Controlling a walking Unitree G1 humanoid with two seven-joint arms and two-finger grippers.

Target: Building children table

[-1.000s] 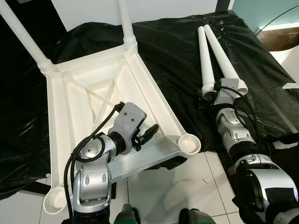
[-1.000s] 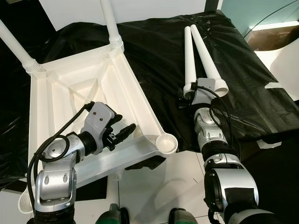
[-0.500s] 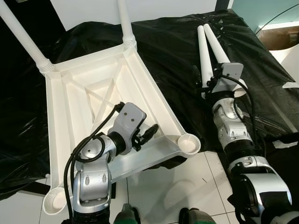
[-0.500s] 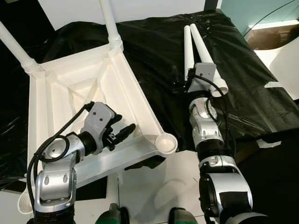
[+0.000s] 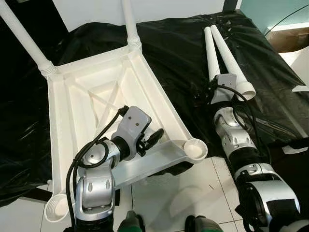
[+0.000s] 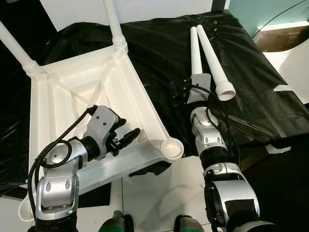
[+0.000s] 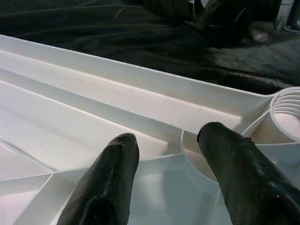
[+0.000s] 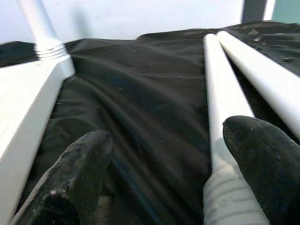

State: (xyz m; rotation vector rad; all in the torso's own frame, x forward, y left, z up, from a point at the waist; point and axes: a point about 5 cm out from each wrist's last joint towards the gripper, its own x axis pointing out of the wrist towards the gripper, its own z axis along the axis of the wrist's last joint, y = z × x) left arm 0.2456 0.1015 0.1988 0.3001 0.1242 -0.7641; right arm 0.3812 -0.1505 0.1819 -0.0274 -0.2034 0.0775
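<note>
The white tabletop (image 5: 155,93) lies upside down on black sheeting. Two legs stand in its far corners, one on the left (image 5: 26,41) and one further right (image 5: 129,24). Its near right socket (image 5: 195,147) is empty. My left gripper (image 5: 153,138) hovers open just inside that corner, and its fingers (image 7: 115,178) are over the ribbed underside inside the rim. Two loose legs (image 5: 210,53) (image 5: 228,50) lie side by side at the right. My right gripper (image 6: 177,93) is open at their near ends, with one fingertip (image 8: 258,145) above the left leg (image 8: 220,93).
Black plastic sheeting (image 5: 178,43) covers the raised work surface. White tiled floor (image 5: 169,193) shows in front of it, with my feet at the bottom edge. A brown object (image 5: 289,38) and white tape (image 5: 300,88) are at the far right.
My right gripper rose along the loose legs, then came back down and shifted left, uncovering the right leg's threaded end. My left arm and the tabletop stayed still.
</note>
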